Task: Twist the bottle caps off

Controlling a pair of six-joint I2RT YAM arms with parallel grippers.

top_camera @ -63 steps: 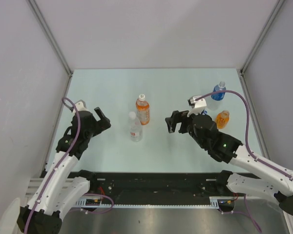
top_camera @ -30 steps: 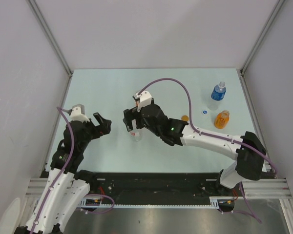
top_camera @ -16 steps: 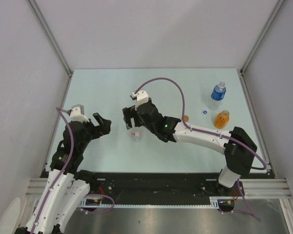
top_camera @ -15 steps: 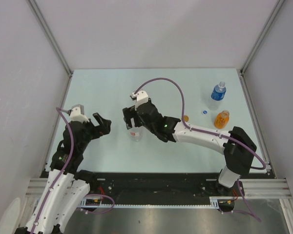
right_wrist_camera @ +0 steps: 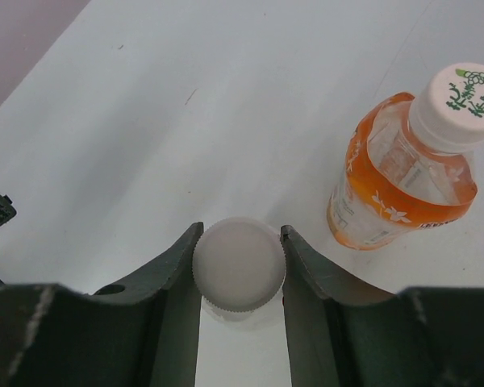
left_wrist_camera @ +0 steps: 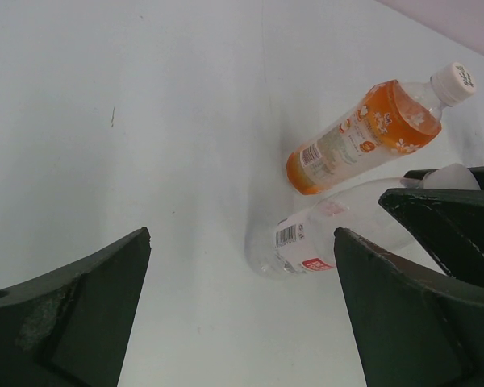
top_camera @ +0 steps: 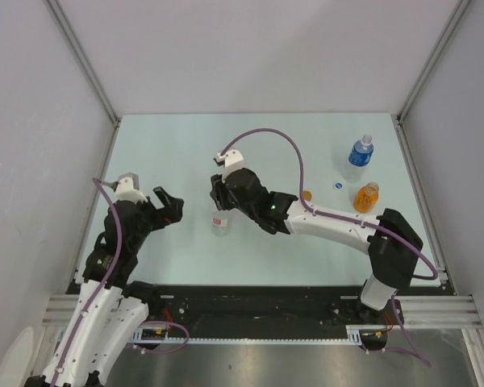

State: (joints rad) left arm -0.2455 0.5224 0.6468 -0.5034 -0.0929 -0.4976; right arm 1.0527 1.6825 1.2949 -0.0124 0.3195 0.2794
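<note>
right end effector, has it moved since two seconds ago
Yes. In the top view the right end effector has swung left, away from the blue-labelled bottle, and now sits over the clear bottle, gripping its white cap.

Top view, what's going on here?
The right gripper is shut on the white ribbed plastic cap of the clear plastic bottle standing mid-table. The left gripper is open, beside that bottle and not touching it. An orange-drink bottle with a white cap stands next to it, untouched.
</note>
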